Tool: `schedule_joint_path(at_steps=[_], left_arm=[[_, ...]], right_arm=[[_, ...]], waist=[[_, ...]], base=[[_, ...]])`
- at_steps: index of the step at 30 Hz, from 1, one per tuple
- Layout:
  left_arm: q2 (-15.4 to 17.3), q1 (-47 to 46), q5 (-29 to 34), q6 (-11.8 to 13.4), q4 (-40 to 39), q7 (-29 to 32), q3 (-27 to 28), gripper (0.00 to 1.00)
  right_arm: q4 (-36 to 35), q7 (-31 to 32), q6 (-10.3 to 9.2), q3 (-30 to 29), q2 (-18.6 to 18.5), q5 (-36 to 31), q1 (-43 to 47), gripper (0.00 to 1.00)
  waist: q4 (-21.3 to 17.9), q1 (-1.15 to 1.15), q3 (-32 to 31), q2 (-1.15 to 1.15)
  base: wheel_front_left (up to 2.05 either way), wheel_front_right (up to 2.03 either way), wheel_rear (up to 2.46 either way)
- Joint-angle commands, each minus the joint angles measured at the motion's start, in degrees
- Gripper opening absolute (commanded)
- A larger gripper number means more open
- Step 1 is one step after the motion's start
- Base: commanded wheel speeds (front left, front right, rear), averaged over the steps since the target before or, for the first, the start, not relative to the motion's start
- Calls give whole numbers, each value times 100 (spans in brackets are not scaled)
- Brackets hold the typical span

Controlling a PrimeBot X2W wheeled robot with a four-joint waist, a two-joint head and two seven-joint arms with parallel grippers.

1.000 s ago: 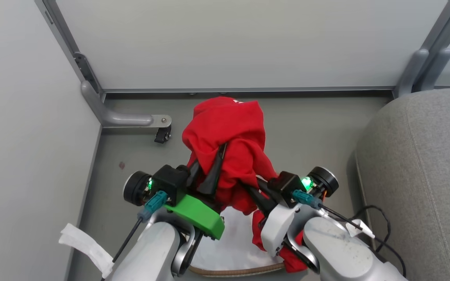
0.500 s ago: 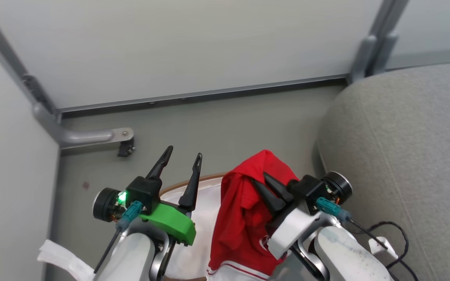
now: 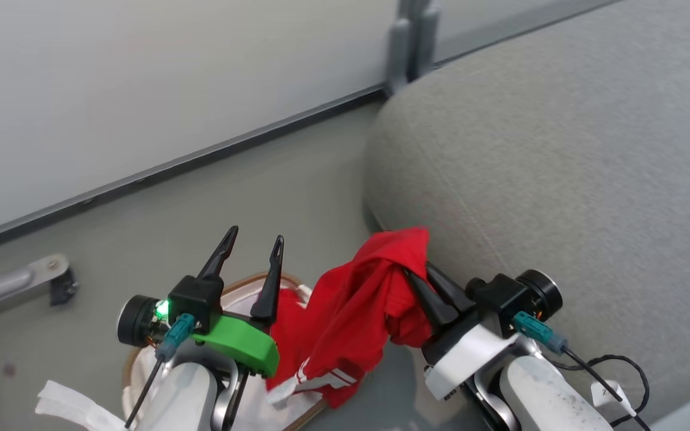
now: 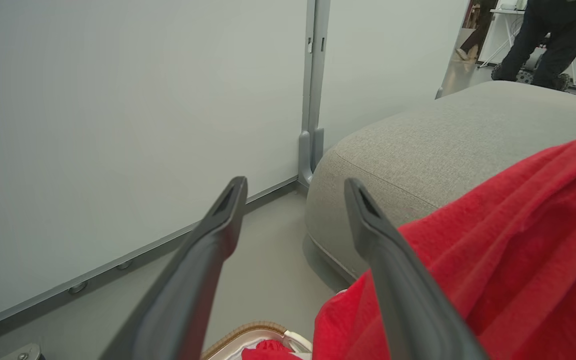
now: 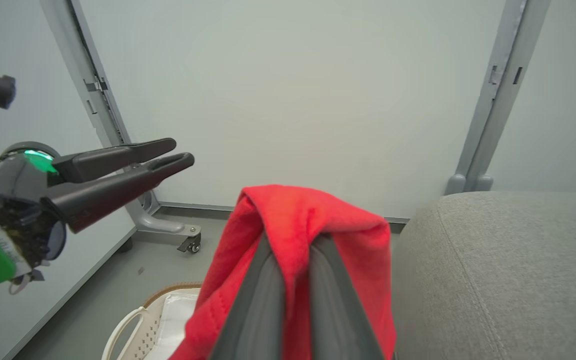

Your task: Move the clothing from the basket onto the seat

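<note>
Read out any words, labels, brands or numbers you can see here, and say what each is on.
None can be read. The clothing has white stripes but no lettering in view; the seat and the basket carry no visible label.

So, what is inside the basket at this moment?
In the basket the white lining shows, with some red clothing on it; the garment held by the right gripper trails over the rim. The left arm covers the rest, so more may lie there.

Test lab: white partition panels (image 5: pixel 293 100) w/ casters (image 5: pixel 191 245), grey floor (image 3: pixel 261 197).
</note>
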Motion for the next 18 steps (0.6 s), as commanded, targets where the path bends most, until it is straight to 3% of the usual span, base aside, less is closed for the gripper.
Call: schedule_joint_path(at_steps=[1, 4, 12, 18], left_arm=[[18, 75, 27, -31, -4, 0, 45, 100], [6, 42, 87, -40, 20, 1, 9, 100], [-11, -329, 1, -40, 147, 1, -448, 100], [125, -497, -61, -42, 113, 1, -705, 100]], right_arm=[[-69, -14, -8, -40, -6, 16, 91, 0], [-169, -14, -8, -221, -9, -28, 137, 0], [-598, -14, -8, -1095, -13, -208, 250, 0], [-832, -14, -8, -1833, -104, -732, -600, 0]], waist=[[-997, 0, 157, 0], [-1226, 0, 205, 0], [-1355, 0, 389, 0], [-1364, 0, 643, 0]], base=[[0, 0, 0], [0, 0, 0], [0, 0, 0], [0, 0, 0]])
